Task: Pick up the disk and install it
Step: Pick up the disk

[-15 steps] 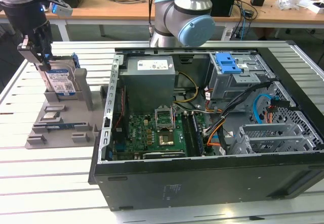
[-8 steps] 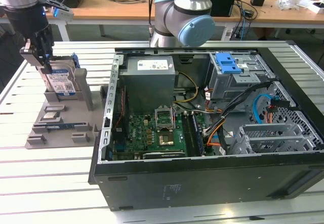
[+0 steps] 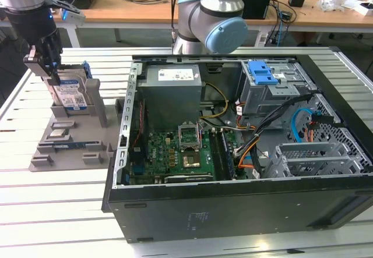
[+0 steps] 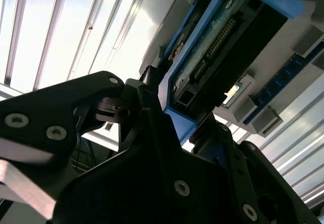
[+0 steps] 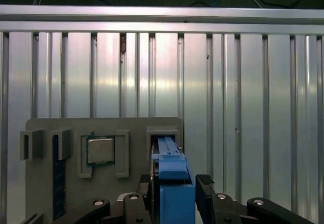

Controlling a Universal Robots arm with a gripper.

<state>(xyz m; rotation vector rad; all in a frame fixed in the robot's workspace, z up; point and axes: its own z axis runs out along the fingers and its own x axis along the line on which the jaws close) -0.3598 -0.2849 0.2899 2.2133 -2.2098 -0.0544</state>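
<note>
The disk (image 3: pixel 71 92), silver with a white-and-blue label and a blue carrier frame, stands on edge in a slot of the grey holder (image 3: pixel 64 153) at the exterior view's left. My gripper (image 3: pixel 49 70) reaches down onto its top edge. In the first wrist view the black fingers (image 5: pixel 205 188) press against both sides of the blue frame of the disk (image 5: pixel 174 176). The second wrist view looks down at the disk (image 4: pixel 223 37) past my gripper (image 4: pixel 177 125), whose jaws straddle the frame's corner.
The holder also carries a processor chip (image 5: pixel 101 150) and a blue memory stick (image 5: pixel 59 183). To the exterior view's right lies the open computer case (image 3: pixel 233 205), with a power supply (image 3: pixel 172 89), a motherboard (image 3: pixel 178 153) and a drive cage with a blue latch (image 3: pixel 262 71). The arm's base (image 3: pixel 213 19) stands behind it.
</note>
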